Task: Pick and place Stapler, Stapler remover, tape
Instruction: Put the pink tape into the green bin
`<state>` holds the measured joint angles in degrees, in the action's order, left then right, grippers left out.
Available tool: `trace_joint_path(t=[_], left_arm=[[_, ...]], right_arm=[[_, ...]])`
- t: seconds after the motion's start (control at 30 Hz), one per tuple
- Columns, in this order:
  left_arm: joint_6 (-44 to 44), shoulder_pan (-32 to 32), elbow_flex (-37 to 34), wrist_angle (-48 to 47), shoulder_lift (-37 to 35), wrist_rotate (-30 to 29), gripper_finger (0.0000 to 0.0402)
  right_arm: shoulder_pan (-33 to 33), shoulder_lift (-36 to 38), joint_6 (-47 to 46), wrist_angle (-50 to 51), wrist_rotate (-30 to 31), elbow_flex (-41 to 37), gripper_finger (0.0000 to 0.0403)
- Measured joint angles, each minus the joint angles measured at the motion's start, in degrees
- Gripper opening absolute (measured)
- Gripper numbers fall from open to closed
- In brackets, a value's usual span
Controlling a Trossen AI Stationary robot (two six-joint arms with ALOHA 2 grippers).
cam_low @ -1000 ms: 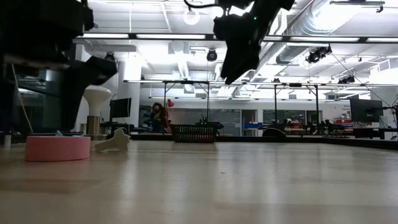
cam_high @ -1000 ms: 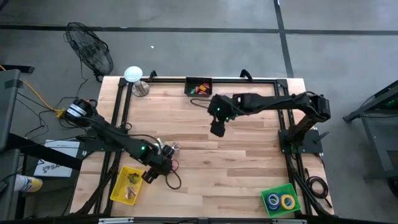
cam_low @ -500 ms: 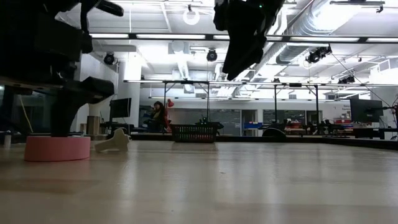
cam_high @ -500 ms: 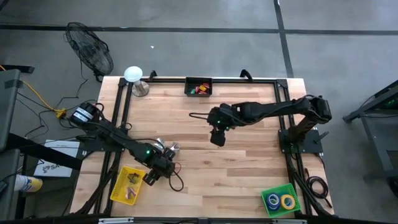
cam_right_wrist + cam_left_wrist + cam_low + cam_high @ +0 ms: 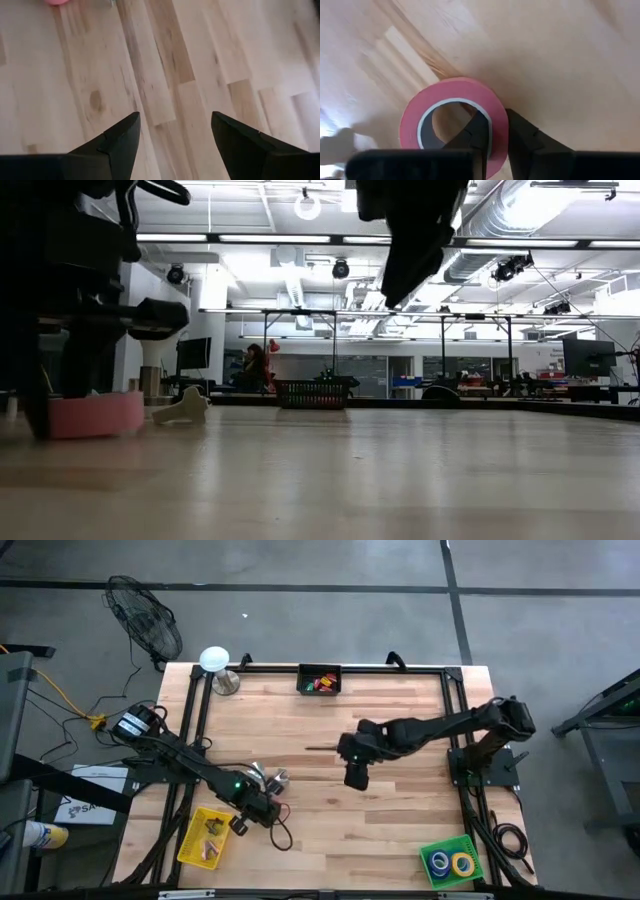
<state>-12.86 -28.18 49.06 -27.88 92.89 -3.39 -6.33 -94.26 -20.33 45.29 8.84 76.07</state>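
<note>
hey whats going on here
The left gripper has pinched the wall of a pink tape roll lying flat on the wooden table, one finger inside the ring and one outside. The right gripper hangs open over bare wood near the table's middle, holding nothing. Two tape rolls already sit in the green bin.

The left arm reaches in from the table's left edge, stretched low across the near-left part of the wooden top, its dark two-finger left gripper (image 5: 492, 135) pointing down at the surface. Its jaws are clamped together on the wall of a pink ring-shaped roll of tape (image 5: 454, 120), one finger inside the ring and one outside. The right arm extends from the right-hand side toward the middle of the table, raised above the surface, its dark two-finger right gripper (image 5: 172, 135) spread wide and holding nothing.
</note>
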Motion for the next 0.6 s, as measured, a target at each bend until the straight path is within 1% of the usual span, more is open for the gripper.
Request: trace_joint_path(t=[0.1,0.23,0.33,0.6], left_arm=[[-2.46,0.02,0.0,1.01,0.0,-2.53,0.0035],[-6.48,0.08,0.0,4.71,0.01,-5.73,0.0035],[-9.1,0.08,0.0,7.71,-0.58,-6.69,0.0035],[-14.66,0.12,0.74,13.6,-3.32,-10.95,0.0035]], right_arm=[[-2.7,0.0,-0.73,0.03,5.85,0.0,0.0236],[-6.61,0.0,-3.37,0.0,13.98,0.0,0.0236],[-9.62,-0.47,-6.39,-0.07,19.8,0.0,0.0236],[-16.33,-2.49,-10.71,-1.62,29.04,-0.07,0.0236]])
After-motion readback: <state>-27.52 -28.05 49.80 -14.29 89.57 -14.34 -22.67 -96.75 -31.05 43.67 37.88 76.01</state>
